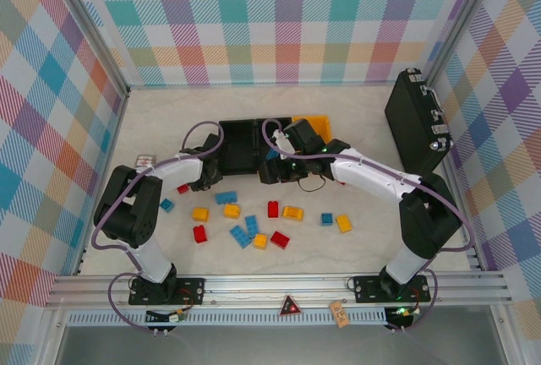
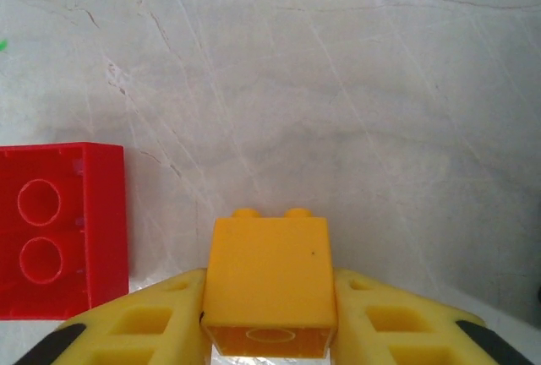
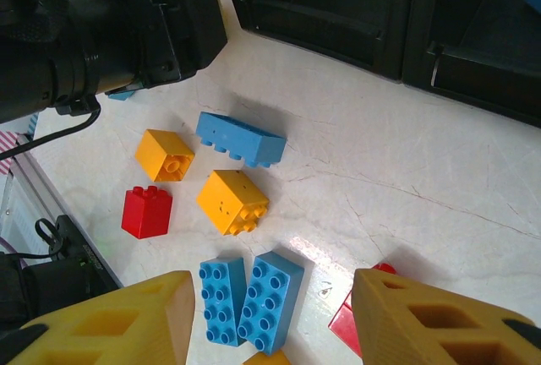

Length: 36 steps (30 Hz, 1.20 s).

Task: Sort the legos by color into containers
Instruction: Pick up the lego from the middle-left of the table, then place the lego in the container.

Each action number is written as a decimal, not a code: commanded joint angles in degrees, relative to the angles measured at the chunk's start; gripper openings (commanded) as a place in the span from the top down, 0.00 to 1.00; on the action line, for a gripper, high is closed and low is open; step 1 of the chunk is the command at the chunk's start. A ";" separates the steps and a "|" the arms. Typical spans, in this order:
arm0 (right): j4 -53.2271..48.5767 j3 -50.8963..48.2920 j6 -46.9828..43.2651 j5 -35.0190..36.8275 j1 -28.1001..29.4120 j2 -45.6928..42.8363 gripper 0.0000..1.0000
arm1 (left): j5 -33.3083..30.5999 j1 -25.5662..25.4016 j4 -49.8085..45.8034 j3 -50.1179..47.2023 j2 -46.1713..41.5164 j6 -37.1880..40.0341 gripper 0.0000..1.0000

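The yellow-orange brick (image 2: 269,268) sits left of the middle of the desk (image 2: 355,86), beside a red brick (image 2: 59,230). My left hand (image 2: 269,293) is closed on its two sides. I would lift it straight, then carry it to the yellow-orange bin (image 1: 317,119). My right hand (image 3: 270,291) hangs open.

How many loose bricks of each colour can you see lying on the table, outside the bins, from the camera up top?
Red bricks: 5
Blue bricks: 5
Yellow-orange bricks: 5
Total: 15
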 commanded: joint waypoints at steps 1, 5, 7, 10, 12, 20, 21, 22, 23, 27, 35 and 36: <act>0.63 -0.06 0.14 -0.49 0.32 -1.69 0.48 | -0.43 0.66 -1.06 0.69 0.42 0.56 0.68; 0.67 -0.32 0.29 -0.29 0.33 -2.00 0.48 | -0.11 0.66 -2.71 0.17 -2.82 1.20 0.71; 0.49 -0.40 0.14 0.04 0.32 -2.45 0.48 | 0.55 0.59 -3.79 0.13 -5.11 1.91 0.71; -0.28 -0.41 -0.32 1.21 0.32 -2.97 0.48 | 2.76 0.58 -5.35 0.24 -8.81 3.12 0.71; -0.82 -0.41 -0.44 2.03 0.36 -3.18 0.48 | 4.97 0.43 -6.23 0.75 -10.91 4.09 0.71; -1.48 -2.22 0.46 4.36 0.13 -4.61 0.48 | 12.53 -2.49 -7.39 6.35 -12.92 6.66 0.71; -1.54 -2.55 0.57 4.61 0.11 -4.90 0.48 | 13.08 -3.07 -7.31 7.54 -12.49 6.80 0.71; -1.61 -2.75 0.62 4.80 0.06 -5.13 0.48 | 13.56 -3.55 -7.30 8.66 -11.88 7.09 0.71; -1.77 -2.99 0.80 5.08 0.06 -5.34 0.48 | 13.86 -4.11 -7.28 9.95 -10.99 7.36 0.71; -1.60 -4.29 1.34 5.84 -0.03 -6.52 0.48 | 14.90 -5.55 -6.81 14.44 -6.50 8.05 0.71; -1.33 -6.28 2.08 7.26 -0.03 -8.60 0.48 | 15.35 -6.54 -6.01 19.46 1.56 9.82 0.70; -1.32 -6.46 2.07 7.42 -0.11 -8.77 0.48 | 15.29 -6.54 -5.83 19.71 2.39 10.05 0.70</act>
